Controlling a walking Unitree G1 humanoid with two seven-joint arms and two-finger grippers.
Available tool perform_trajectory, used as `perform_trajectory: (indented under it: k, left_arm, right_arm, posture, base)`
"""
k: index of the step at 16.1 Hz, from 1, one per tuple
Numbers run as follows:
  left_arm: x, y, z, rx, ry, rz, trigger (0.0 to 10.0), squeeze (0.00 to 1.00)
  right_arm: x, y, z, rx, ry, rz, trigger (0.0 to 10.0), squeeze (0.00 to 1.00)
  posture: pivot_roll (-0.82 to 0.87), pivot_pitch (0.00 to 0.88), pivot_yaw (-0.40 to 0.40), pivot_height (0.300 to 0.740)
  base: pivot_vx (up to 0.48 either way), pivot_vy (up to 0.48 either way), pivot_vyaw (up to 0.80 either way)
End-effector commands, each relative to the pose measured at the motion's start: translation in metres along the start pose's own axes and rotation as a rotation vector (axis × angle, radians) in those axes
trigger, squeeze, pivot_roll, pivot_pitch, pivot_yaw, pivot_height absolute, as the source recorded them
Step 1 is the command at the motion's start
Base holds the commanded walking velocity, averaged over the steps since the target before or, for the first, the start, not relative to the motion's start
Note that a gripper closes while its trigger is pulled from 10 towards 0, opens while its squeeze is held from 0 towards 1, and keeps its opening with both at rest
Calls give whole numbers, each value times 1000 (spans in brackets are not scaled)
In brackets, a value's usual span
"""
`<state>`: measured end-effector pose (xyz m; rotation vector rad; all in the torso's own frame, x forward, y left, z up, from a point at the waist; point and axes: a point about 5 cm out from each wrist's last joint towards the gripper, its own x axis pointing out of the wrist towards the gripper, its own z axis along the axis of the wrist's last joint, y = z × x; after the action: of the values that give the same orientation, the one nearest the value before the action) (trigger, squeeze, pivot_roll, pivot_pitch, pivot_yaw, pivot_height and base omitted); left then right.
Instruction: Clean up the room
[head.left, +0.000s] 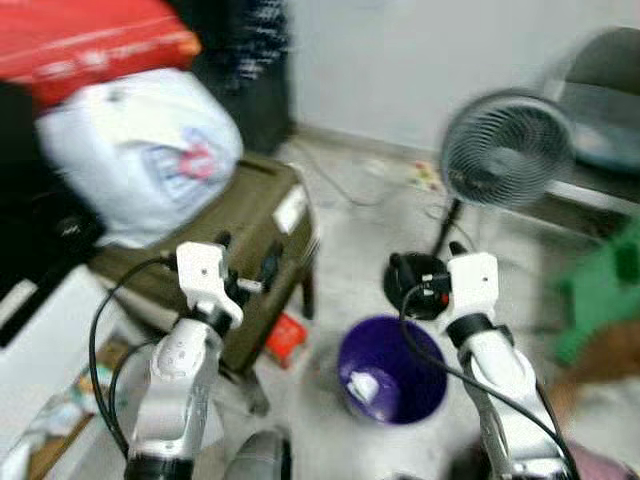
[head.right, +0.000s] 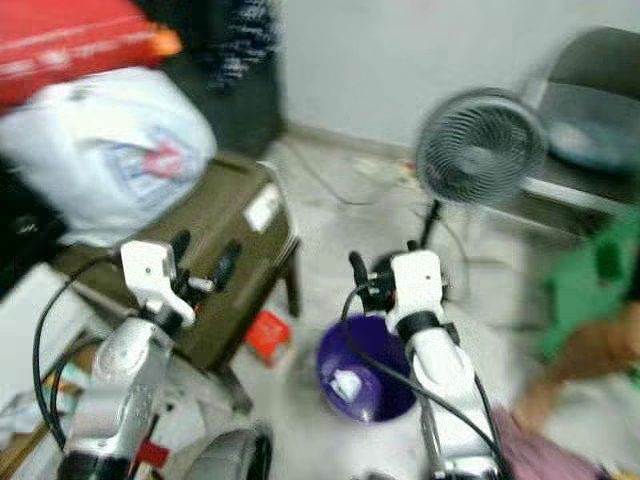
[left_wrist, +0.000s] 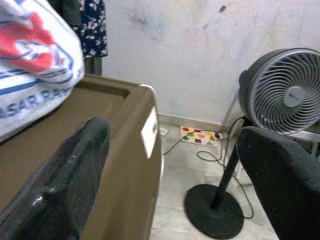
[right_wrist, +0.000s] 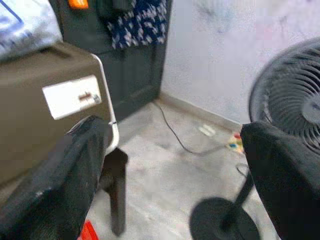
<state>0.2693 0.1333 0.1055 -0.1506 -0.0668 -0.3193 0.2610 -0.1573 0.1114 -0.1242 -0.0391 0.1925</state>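
Left hand (left_wrist: 170, 190): held spread wide and empty above the edge of the olive bench (head.left: 240, 230).
Right hand (right_wrist: 175, 190): likewise spread apart, nothing gripped, raised over the floor near the fan (head.left: 505, 150).
Purple bin (head.left: 392, 370): seen on the floor between the arms; a pale scrap (head.left: 362, 386) lay inside, too blurred to identify.
White bag (head.left: 140, 150): rested on the bench, partly cut off.
Red item (head.left: 285, 337): lay beneath the bench, indistinct.
Green shape (head.left: 600, 290): smeared by motion, unidentifiable.
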Motion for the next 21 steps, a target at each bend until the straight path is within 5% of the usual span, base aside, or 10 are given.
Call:
perform_trajectory:
  k: [1, 21]
  left_arm:
    - [3, 1, 5, 14, -9, -7, 10000, 0]
    - [2, -2, 2, 35, 13, 10, 10000, 0]
  right_arm:
    - [0, 0, -2, 5, 8, 4, 10000, 0]
    - [1, 1, -3, 11, 10, 20, 10000, 0]
  posture:
    - [-32, 97, 2, 740]
    - [-32, 99, 0, 740]
  base:
    - [0, 0, 800]
    - [0, 0, 800]
